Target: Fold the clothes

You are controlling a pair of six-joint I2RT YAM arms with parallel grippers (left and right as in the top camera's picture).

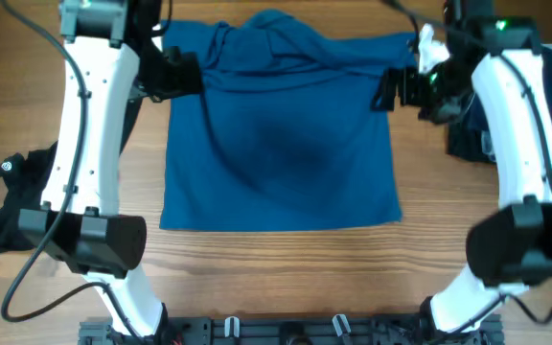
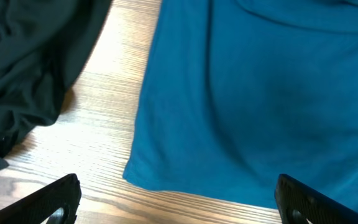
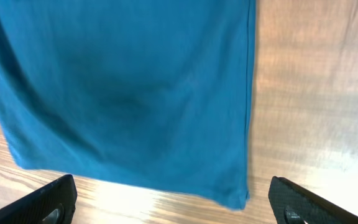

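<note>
Blue T-shirt (image 1: pixel 281 144): lies on the desk (image 1: pixel 276 278) between the two hands, its body mostly flat and roughly square.
Shirt's far end: rumpled into folds, in line with both hands and running from one across to the other.
Shirt's near hem: fairly straight, and lying towards the arm bases from both hands.
Left hand (image 1: pixel 175 72): at the shirt's left edge near the rumpled end, jaws spread wide with nothing between them. It does not touch the cloth.
Left fingers (image 2: pixel 51 199): in the wrist view they sit far apart at the bottom corners. The shirt's lower left corner and bare wood lie ahead of them.
Right hand (image 1: pixel 396 88): at the shirt's right edge beside the rumpled end, jaws also spread wide and empty.
Right fingers (image 3: pixel 48 199): far apart in the wrist view, with the shirt's hem and its seamed right edge ahead of them.
Black garment (image 1: pixel 17 201): a crumpled heap on the outer side of the left hand, apart from the shirt with a strip of wood between.
Dark pile (image 1: pixel 468 134): navy and black cloth on the outer side of the right hand, partly hidden by that arm.
</note>
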